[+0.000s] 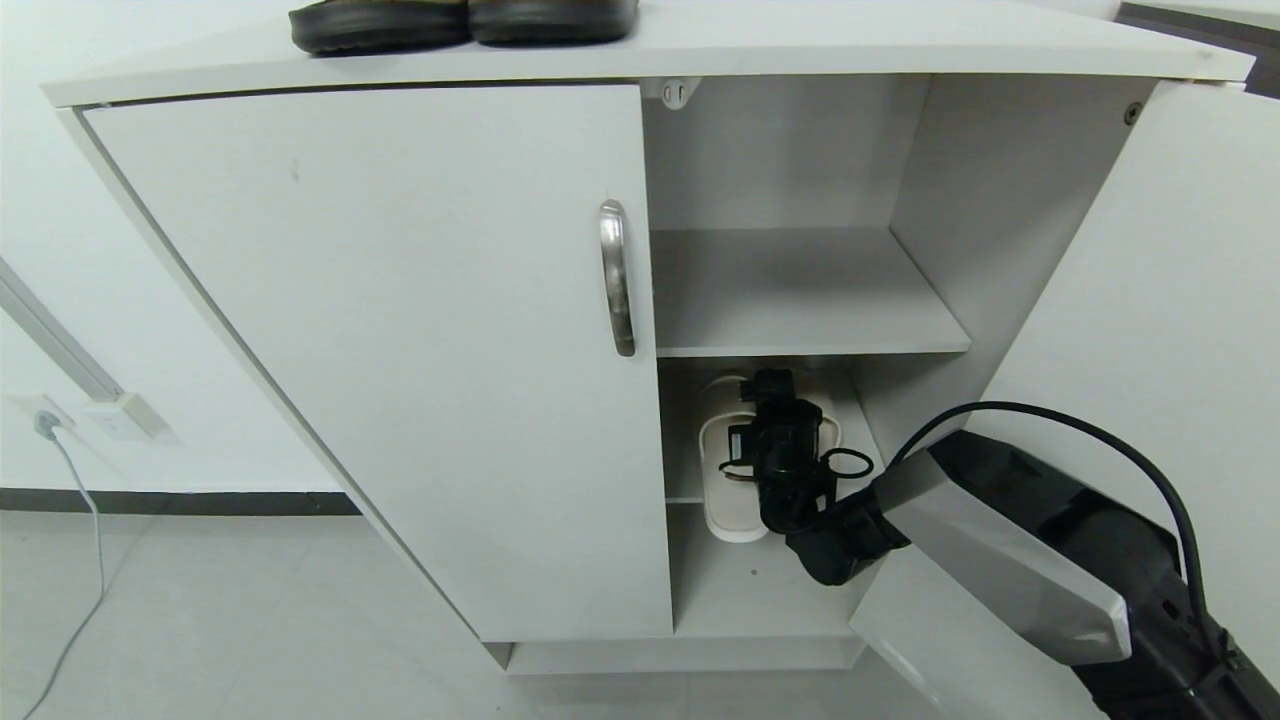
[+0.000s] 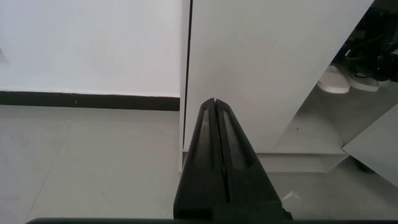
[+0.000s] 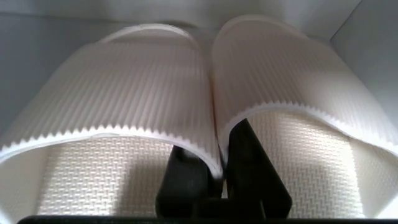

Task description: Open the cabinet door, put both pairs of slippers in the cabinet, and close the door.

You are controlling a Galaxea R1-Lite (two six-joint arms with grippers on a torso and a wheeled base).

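Note:
A pair of black slippers (image 1: 460, 22) lies on top of the white cabinet (image 1: 800, 40). Its left door (image 1: 400, 350) is closed and its right door (image 1: 1160, 300) stands open. My right gripper (image 1: 775, 440) reaches into the lower part of the open side, opening at a pair of white slippers (image 1: 730, 500). In the right wrist view, its fingers (image 3: 249, 162) are at the adjoining inner edges of the two ribbed straps (image 3: 214, 93). I cannot tell whether the slippers rest on the shelf. My left gripper (image 2: 214, 109) is shut and empty, well above the floor before the closed door.
The upper shelf (image 1: 800, 300) inside the open side is bare. A metal handle (image 1: 616, 278) runs down the closed door's edge. A wall socket (image 1: 45, 420) with a cable sits at the far left. Grey floor (image 1: 250, 620) spreads in front of the cabinet.

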